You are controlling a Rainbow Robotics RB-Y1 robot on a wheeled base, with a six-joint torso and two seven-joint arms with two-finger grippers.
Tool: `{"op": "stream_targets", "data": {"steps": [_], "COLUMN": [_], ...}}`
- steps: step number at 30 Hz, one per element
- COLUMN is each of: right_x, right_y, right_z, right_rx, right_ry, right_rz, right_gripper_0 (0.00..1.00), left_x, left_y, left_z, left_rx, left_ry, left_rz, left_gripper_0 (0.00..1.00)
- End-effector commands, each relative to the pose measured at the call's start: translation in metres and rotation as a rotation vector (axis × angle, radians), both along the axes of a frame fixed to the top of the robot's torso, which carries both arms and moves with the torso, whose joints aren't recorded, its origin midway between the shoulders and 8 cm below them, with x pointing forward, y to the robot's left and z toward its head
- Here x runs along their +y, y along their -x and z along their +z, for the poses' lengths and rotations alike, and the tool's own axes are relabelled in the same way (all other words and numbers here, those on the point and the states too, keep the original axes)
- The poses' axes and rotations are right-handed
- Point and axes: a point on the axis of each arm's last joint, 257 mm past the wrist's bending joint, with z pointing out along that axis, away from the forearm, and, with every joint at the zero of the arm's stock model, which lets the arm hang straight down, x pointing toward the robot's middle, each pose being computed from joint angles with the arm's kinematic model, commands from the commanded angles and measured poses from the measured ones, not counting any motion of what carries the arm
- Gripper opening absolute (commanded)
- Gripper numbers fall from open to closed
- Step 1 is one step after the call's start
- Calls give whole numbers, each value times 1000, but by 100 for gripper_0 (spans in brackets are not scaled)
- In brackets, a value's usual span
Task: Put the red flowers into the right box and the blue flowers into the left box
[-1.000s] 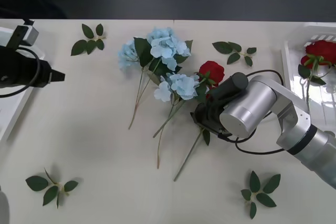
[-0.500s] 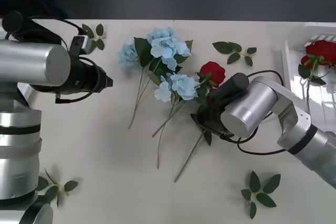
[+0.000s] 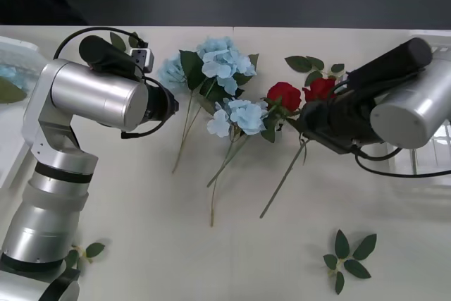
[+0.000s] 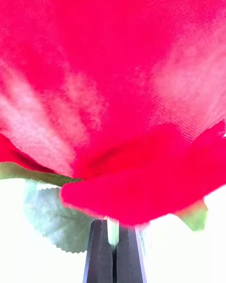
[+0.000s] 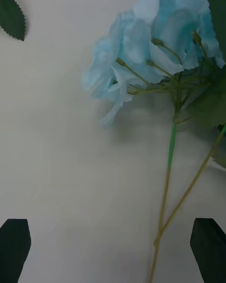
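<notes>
A red rose (image 3: 320,88) hangs above the bench (image 3: 176,244), its thin stem pinched between the closed black fingers (image 4: 100,254) of your right pincer (image 3: 307,119), bloom up and stem trailing down toward the bench beside the second rose (image 3: 284,95) that lies among the blue flowers (image 3: 224,60). Carry it rightward to the right box (image 3: 437,174) at the bench's right edge, keeping it high enough that the dangling stem clears the rim, and release only once bloom and stem are both over the tray; a stem left hanging over the rim could tip the flower out. Your left pincer (image 5: 113,250) is open, its fingers spread just short of the leftmost blue head (image 5: 127,56). Bring it down on that flower's bare stem (image 5: 167,179), not the petals, and mind the neighbouring stem crossing close by. The left box (image 3: 10,54) waits at the bench's left edge.
</notes>
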Motion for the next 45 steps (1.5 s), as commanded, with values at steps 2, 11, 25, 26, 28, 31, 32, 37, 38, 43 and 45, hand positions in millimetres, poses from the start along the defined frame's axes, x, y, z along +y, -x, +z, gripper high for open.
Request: {"op": "stream_targets", "data": {"steps": [2, 11, 25, 26, 28, 31, 32, 37, 38, 43, 45], "right_x": [-24, -98, -226, -242, -257, -267, -280, -312, -315, -336, -344], "right_y": [1, -16, -46, -51, -55, -60, -65, -72, -72, -69, -68], "right_z": [37, 93, 138, 145, 151, 156, 164, 182, 182, 183, 180], "right_rx": [-114, -336, -471, -493, -510, -531, -553, -582, -579, -559, -543], "right_ry": [25, 169, 488, 549, 603, 650, 704, 863, 872, 882, 887], "right_rz": [95, 194, 284, 305, 314, 324, 318, 289, 285, 240, 225], "right_gripper_0": [0, 0, 0, 0, 0, 0, 0, 0, 0, 0, 0], "left_x": [-11, -26, -46, -45, -43, -41, -40, -36, -36, -38, -37], "left_y": [-17, -33, -41, -42, -43, -43, -43, -47, -48, -51, -51], "left_z": [14, -2, -19, -19, -19, -22, -24, -32, -33, -39, -40], "left_rx": [-65, -109, -132, -136, -136, -132, -129, -139, -141, -151, -152], "left_ry": [26, 31, 33, 28, 22, 13, 7, -12, -14, -17, -26], "left_rz": [14, -15, -25, -24, -21, -17, -16, -16, -15, -23, -24], "left_gripper_0": [100, 100, 100, 100, 100, 100, 100, 100, 100, 100, 100]}}
